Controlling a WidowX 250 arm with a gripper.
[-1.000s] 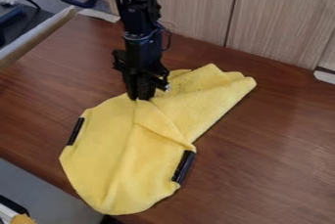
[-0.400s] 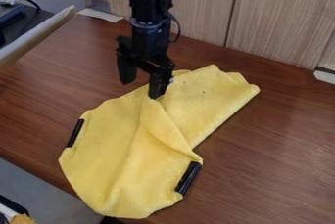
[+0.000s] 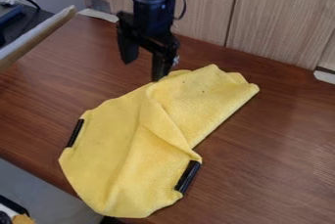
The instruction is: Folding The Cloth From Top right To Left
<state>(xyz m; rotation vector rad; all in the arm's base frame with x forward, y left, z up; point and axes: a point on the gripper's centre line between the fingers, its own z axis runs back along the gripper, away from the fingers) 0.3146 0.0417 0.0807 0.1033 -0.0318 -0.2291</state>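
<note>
On the bench [image 3: 262, 140], the yellow cloth [image 3: 114, 154] lies partly folded, a diagonal crease [image 3: 163, 118] running down its middle and its near end reaching the bench's front edge, perhaps past it. The main risk, as I judge it, is a snag: one fingertip of the claw [image 3: 142, 70] is at the cloth's far edge, near or touching, so a sideways move at this height could drag the top layer and spoil the fold. A re-grip here might also pinch two layers, since they seem to bunch under the crease. If the cloth gets pulled nearer, its front end could slip off the bench, weighed down by its own overhang.

The arm [image 3: 154, 5] comes down almost upright beyond the cloth's far edge, with the claw pointing downward. Its fingers stand well apart with no fabric between them, the other one beyond the cloth, to the left of its far edge.
</note>
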